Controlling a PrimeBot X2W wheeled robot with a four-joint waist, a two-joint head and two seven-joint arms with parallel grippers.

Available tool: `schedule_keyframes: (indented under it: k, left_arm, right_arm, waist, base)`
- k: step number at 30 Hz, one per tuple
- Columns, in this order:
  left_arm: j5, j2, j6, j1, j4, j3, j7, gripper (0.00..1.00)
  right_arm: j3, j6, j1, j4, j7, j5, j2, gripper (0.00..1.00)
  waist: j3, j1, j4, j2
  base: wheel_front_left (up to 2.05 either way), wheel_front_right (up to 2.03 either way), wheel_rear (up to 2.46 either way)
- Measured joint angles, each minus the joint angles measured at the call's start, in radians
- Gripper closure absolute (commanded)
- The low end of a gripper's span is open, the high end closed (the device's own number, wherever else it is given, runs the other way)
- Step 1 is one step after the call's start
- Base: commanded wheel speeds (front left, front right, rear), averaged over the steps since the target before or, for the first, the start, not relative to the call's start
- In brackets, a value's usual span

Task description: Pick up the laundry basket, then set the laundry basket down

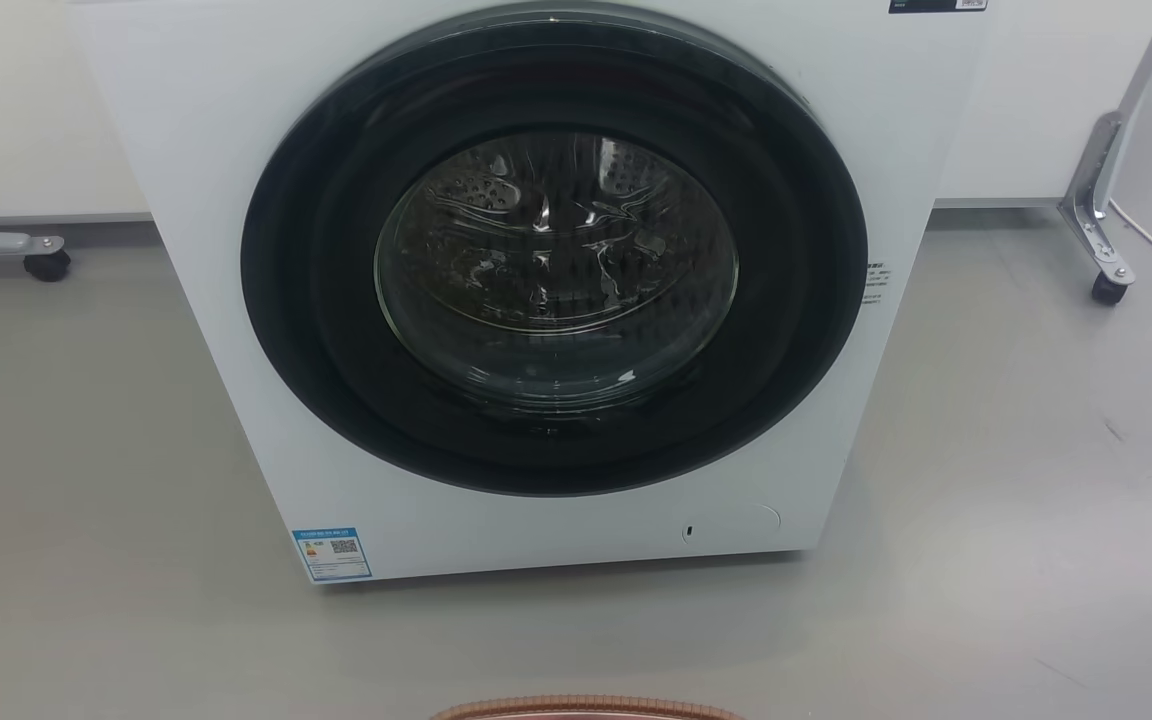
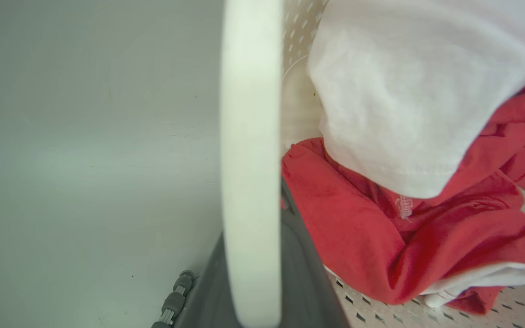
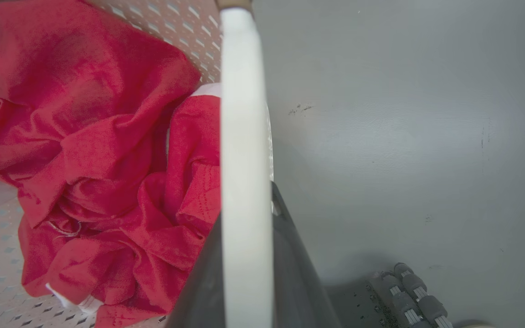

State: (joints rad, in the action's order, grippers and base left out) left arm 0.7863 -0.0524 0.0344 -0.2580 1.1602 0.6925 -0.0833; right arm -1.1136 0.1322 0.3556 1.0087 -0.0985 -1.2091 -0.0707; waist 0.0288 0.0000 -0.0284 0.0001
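Head view, washer: a big white washing machine (image 1: 206,300) with a round dark glass door (image 1: 556,250) stands on the grey floor (image 1: 1016,500).
Head view, basket: the brown woven-look rim of the small cream plastic laundry basket (image 1: 586,708) peeks in at the bottom edge. It is in front of the washer and apart from it.
Head view, wheels: two black wheels, one far left (image 1: 46,265) and one far right (image 1: 1108,290).
Left wrist view, left pincer (image 2: 255,214): it points down along the basket's side. Its dark fingers (image 2: 308,273) sit tight on both sides of the white left loop handle (image 2: 251,114), pinching it.
Left wrist view, clothes: one red cloth (image 2: 372,246) lies in the basket, with one white cloth (image 2: 417,91) on top.
Right wrist view, right pincer (image 3: 246,205): its dark fingers (image 3: 299,273) hug the white right loop handle (image 3: 244,114) the same way, pinching it.
Right wrist view, around: red cloth fills the basket side. Grey floor is on the other side. Two grey ribbed cords are near the fingers.
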Motion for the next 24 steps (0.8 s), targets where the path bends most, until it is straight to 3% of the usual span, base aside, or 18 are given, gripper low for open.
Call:
schedule_keyframes:
  k: [13, 24]
  left_arm:
    - [0.012, 0.0, 0.001, -0.013, 0.001, -0.001, 0.002, 1.0]
    - [0.012, -0.001, 0.01, -0.176, -0.014, -0.029, 0.026, 1.0]
  right_arm:
    - [-0.011, 0.0, 0.017, 0.007, 0.017, -0.023, 0.0, 1.0]
    - [0.006, 0.0, 0.212, 0.044, 0.052, -0.012, 0.004, 1.0]
  waist:
    - [-0.031, 0.0, 0.002, 0.0]
    - [-0.147, 0.0001, 0.01, 0.0]
  base:
    - [0.0, 0.0, 0.0]
    - [0.0, 0.0, 0.0]
